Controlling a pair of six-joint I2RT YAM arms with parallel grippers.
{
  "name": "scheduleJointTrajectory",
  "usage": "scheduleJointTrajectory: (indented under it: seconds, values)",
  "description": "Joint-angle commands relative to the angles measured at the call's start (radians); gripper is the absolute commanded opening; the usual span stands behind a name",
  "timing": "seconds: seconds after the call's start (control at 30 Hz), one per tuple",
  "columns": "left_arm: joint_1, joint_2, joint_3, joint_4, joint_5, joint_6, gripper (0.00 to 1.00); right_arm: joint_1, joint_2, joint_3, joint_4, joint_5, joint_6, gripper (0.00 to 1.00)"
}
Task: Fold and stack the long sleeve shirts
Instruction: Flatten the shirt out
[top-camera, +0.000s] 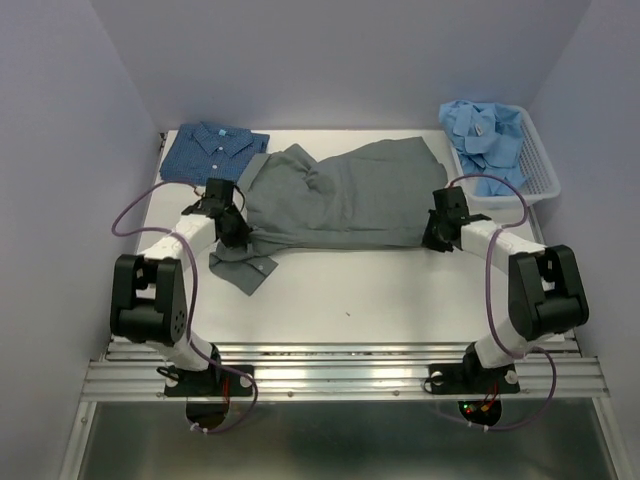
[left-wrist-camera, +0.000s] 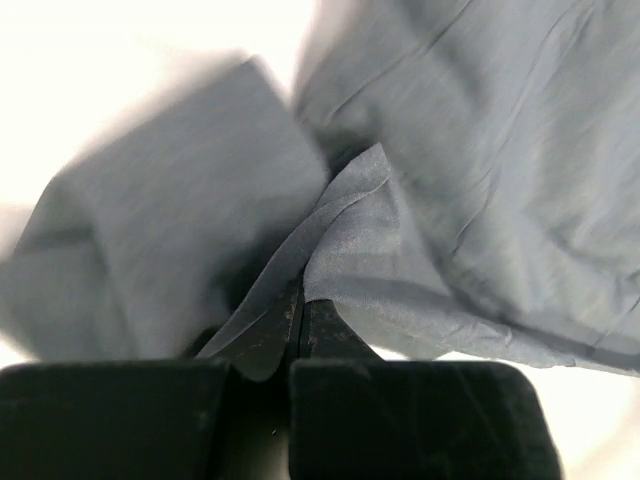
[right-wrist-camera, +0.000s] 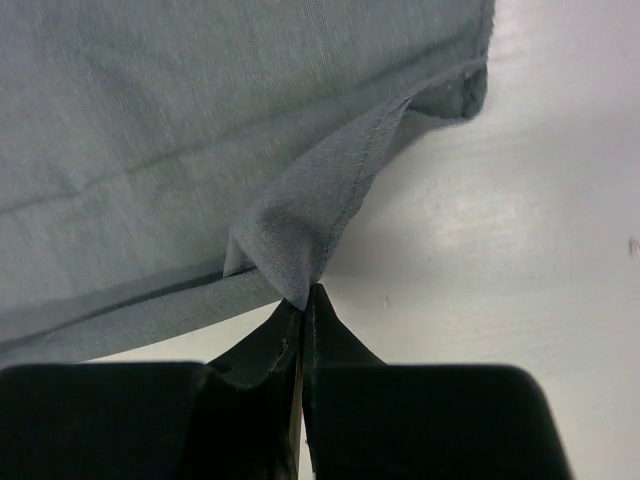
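The grey shirt (top-camera: 340, 195) lay spread across the middle of the desk (top-camera: 350, 290), with one cuff trailing off toward 8 o'clock. The left gripper (left-wrist-camera: 300, 312) was closed tight on a fold of its cloth at the shirt's 9 o'clock edge. The right gripper (right-wrist-camera: 305, 300) was pinched on the hem near the corner at 4 o'clock. A folded blue shirt (top-camera: 213, 152) sat at the desk's 10 o'clock corner. At 2 o'clock, light blue shirts (top-camera: 487, 135) were heaped in a basket (top-camera: 540, 172).
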Motion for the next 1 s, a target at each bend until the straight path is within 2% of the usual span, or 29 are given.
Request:
scheduleJointTrajectory:
  seconds: [0.0,0.07,0.1,0.2,0.37,0.5,0.67,0.77,0.87,0.97]
  values:
    - [-0.027,0.156,0.195,0.08,0.021,0.054,0.0,-0.017,0.093,0.082,0.125,0.039,-0.003,0.01]
    - [-0.047,0.28,0.275,0.059,0.01,0.094,0.0,-0.017,0.172,0.113,0.163,0.015,-0.007,0.01]
    - [-0.055,0.319,0.363,0.045,0.007,0.105,0.0,-0.017,0.198,0.13,0.172,0.016,-0.009,0.01]
    - [-0.072,0.481,0.516,0.005,0.039,0.129,0.0,-0.017,0.302,0.217,0.176,0.059,-0.018,0.01]
    - [-0.07,0.558,0.658,-0.003,0.035,0.137,0.0,-0.017,0.409,0.379,0.197,0.121,-0.064,0.01]
    - [-0.066,0.612,0.876,-0.05,0.01,0.172,0.0,-0.017,0.449,0.545,0.196,0.15,-0.155,0.01]
    - [-0.026,0.609,1.181,-0.127,-0.085,0.21,0.0,-0.017,0.425,0.78,0.189,0.222,-0.309,0.01]
    - [0.014,0.588,1.299,-0.135,-0.12,0.24,0.0,-0.028,0.426,0.971,0.183,0.302,-0.418,0.01]
    - [0.052,0.549,1.463,-0.151,-0.11,0.264,0.0,-0.037,0.402,1.12,0.182,0.309,-0.502,0.01]
    - [0.068,0.425,1.389,-0.06,-0.062,0.31,0.0,-0.037,0.341,1.197,0.192,0.317,-0.558,0.01]
